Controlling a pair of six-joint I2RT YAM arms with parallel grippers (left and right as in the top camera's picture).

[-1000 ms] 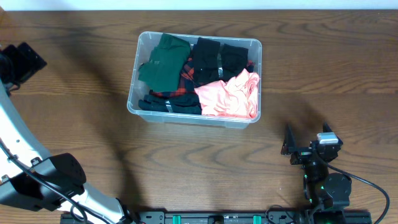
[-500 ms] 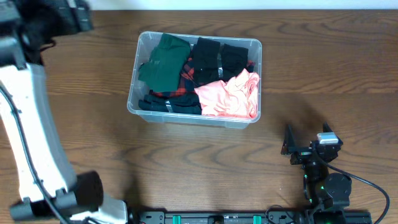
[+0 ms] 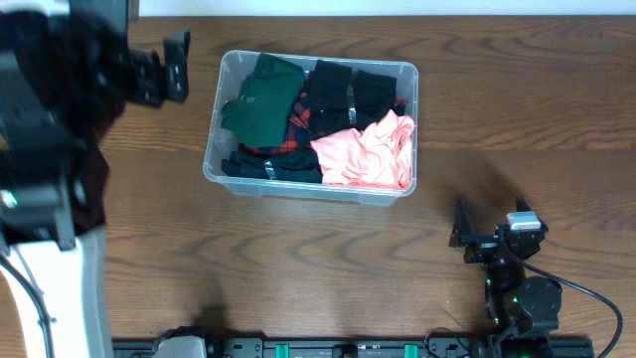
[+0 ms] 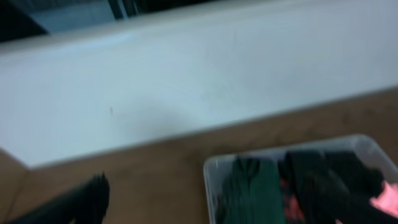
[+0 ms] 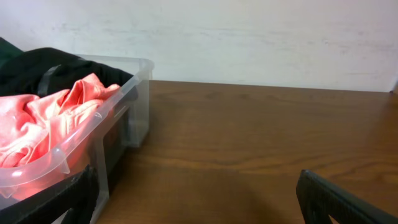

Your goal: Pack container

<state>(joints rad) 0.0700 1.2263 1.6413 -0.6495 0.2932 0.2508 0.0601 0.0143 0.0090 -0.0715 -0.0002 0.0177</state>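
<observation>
Overhead: the container (image 3: 310, 191) sat mid-table toward the back of the table (image 3: 298, 268). It was filled with clothes: a green garment (image 3: 260, 99), black items (image 3: 343, 89) and a pink garment (image 3: 366, 149) at its right end. No loose clothes showed on the wood.

The left gripper (image 3: 167, 72) hung raised just beside the bin's left end, jaws spread, empty. The right gripper (image 3: 489, 227) sat near the front edge, well apart from the bin, jaws spread, empty.

Read it as the tail end of packing. Likely next: press the pink garment down, since it mounded above the rim. The left wrist view was blurred, so alignment was unconfirmed.
</observation>
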